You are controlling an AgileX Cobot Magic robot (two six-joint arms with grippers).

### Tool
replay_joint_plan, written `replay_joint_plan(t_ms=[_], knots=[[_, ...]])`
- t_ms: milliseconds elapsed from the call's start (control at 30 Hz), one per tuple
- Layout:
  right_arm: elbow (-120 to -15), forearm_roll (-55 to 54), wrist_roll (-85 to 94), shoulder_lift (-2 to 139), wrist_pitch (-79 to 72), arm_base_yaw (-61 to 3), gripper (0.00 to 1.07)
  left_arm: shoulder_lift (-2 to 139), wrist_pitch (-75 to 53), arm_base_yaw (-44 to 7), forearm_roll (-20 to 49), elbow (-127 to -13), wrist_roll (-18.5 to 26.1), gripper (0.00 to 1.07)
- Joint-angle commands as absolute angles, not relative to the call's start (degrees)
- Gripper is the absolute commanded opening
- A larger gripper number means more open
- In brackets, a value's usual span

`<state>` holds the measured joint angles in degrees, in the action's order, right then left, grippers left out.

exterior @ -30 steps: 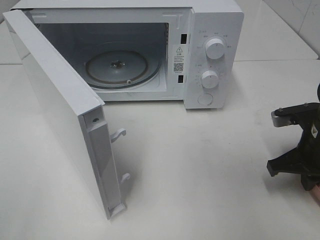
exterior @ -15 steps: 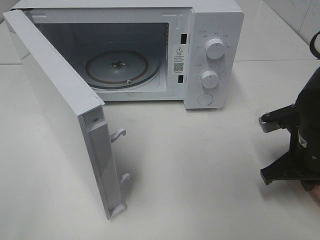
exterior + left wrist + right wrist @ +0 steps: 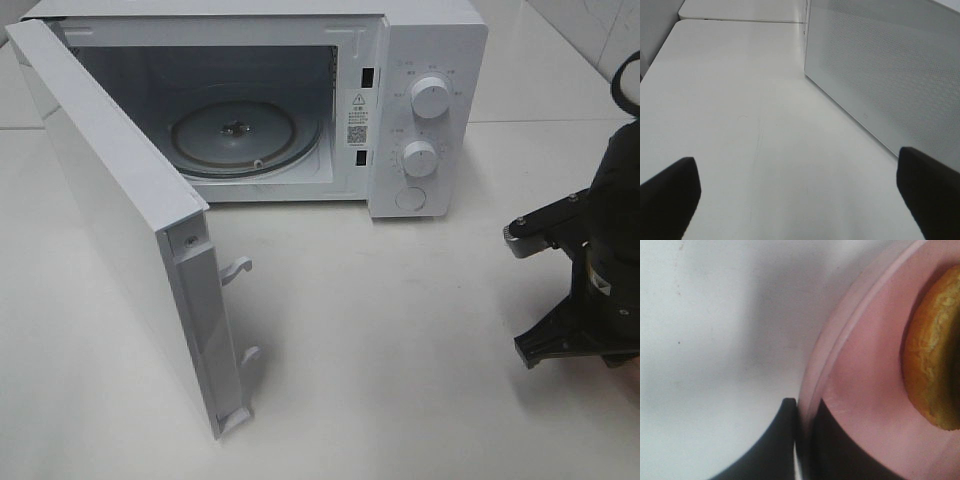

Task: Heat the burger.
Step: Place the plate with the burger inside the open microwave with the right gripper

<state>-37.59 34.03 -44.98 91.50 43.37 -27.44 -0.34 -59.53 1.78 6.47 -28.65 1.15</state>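
In the right wrist view the burger [image 3: 932, 355] shows only its golden-brown bun edge, lying on a flat pink plate [image 3: 865, 365]. My right gripper [image 3: 802, 412] is shut on that plate's rim, one finger on each side of it. From the high camera only the right arm's black wrist [image 3: 585, 290] shows at the right edge of the table; the burger is out of that view. My left gripper [image 3: 797, 180] is open, low over bare table, with nothing between its fingers [image 3: 670, 192]. It faces the outer side of the microwave door [image 3: 890, 65].
The white microwave [image 3: 430, 60] stands at the back of the table. Its door [image 3: 120, 230] swings wide open toward the front left, latch hooks sticking out. Inside lies the bare glass turntable [image 3: 240, 135]. White tabletop lies between the door and the right arm.
The right arm has moved left and further into the high view, its grip unchanged. The microwave and its door have not moved.
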Motion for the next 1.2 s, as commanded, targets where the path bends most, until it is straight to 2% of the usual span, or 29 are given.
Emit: replay_joint_plan(t_ms=[33, 400, 733, 1200], knots=[[-37.5, 37.1, -45.4, 89.8, 47.6, -27.8, 0.0, -1.4, -59.4, 1.8, 6.7, -28.5, 1.3, 1.0], [-36.0, 37.2, -45.4, 87.4, 48.9, -31.3, 0.0, -1.4, -59.4, 1.8, 6.7, -28.5, 1.3, 1.0], [-33.4, 37.4, -44.5, 80.8, 51.9, -37.8, 0.0, -1.4, -59.4, 1.8, 6.7, -28.5, 1.3, 1.0], [-33.4, 38.0, -40.9, 79.4, 54.8, -47.4, 0.0, -1.4, -59.4, 1.8, 6.6, -28.5, 1.3, 1.0]])
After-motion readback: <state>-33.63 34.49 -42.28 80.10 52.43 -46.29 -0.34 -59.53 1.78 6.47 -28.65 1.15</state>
